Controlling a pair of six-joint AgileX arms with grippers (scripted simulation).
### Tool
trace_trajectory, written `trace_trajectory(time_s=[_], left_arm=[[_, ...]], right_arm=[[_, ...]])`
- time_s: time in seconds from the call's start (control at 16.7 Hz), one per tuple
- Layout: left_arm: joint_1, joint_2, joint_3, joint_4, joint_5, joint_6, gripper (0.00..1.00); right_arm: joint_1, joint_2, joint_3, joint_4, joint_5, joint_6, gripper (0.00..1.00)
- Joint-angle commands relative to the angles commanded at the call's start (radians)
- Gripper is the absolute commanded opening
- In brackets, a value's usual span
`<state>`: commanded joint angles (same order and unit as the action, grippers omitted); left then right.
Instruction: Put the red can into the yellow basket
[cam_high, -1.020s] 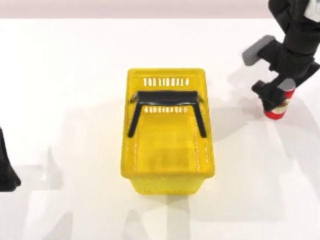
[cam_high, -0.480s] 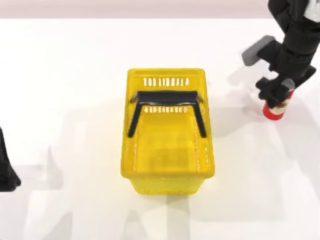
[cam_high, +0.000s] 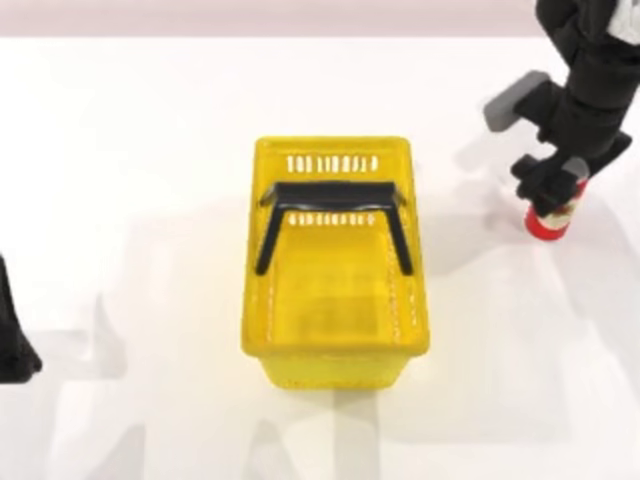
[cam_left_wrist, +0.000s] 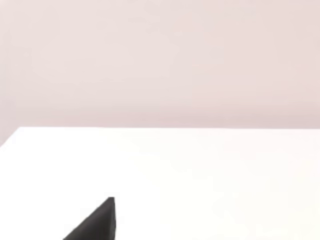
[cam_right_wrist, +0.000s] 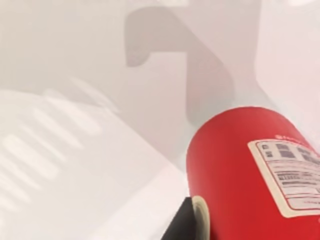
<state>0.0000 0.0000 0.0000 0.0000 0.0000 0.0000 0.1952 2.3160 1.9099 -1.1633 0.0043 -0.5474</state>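
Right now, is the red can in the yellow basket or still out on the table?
Out. The red can stands on the table at the right, under the right gripper, apart from the yellow basket.

Small red cylindrical tin (cam_high: 549, 222) — pale printed label, dark bars and text. Bright yellow slotted plastic basket (cam_high: 335, 345) — black handle (cam_high: 333, 197) across it. Glossy white tabletop (cam_high: 140, 200), grey shadows.

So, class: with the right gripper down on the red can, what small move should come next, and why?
Probably lift straight up. The right gripper sits over the small red cylindrical can, which stands on the white table to the right of the rectangular yellow plastic basket. The can must clear the basket's wall before travelling left. Whether the jaws have closed is unclear.
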Motion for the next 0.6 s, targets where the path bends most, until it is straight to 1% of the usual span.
trace_trajectory(time_s=[0.12, 0.18, 0.3, 0.42, 0.48, 0.6], left_arm=[[0.0, 0.0, 0.0, 0.0, 0.0, 0.0, 1.0], [0.0, 0.0, 0.0, 0.0, 0.0, 0.0, 1.0], [0.0, 0.0, 0.0, 0.0, 0.0, 0.0, 1.0], [0.0, 0.0, 0.0, 0.0, 0.0, 0.0, 1.0], [0.0, 0.0, 0.0, 0.0, 0.0, 0.0, 1.0], [0.0, 0.0, 0.0, 0.0, 0.0, 0.0, 1.0]], right_arm=[[0.002, 0.0, -0.003, 0.009, -0.006, 0.002, 0.0], [0.004, -0.002, -0.008, 0.029, -0.02, 0.008, 0.0], [0.012, -0.007, -0.027, 0.097, -0.064, 0.027, 0.0], [0.022, -0.016, -0.057, 0.203, -0.131, 0.059, 0.0], [0.027, -0.021, -0.076, 0.269, -0.171, 0.079, 0.0], [0.038, -0.035, -0.12, 0.426, -0.262, 0.125, 0.0]])
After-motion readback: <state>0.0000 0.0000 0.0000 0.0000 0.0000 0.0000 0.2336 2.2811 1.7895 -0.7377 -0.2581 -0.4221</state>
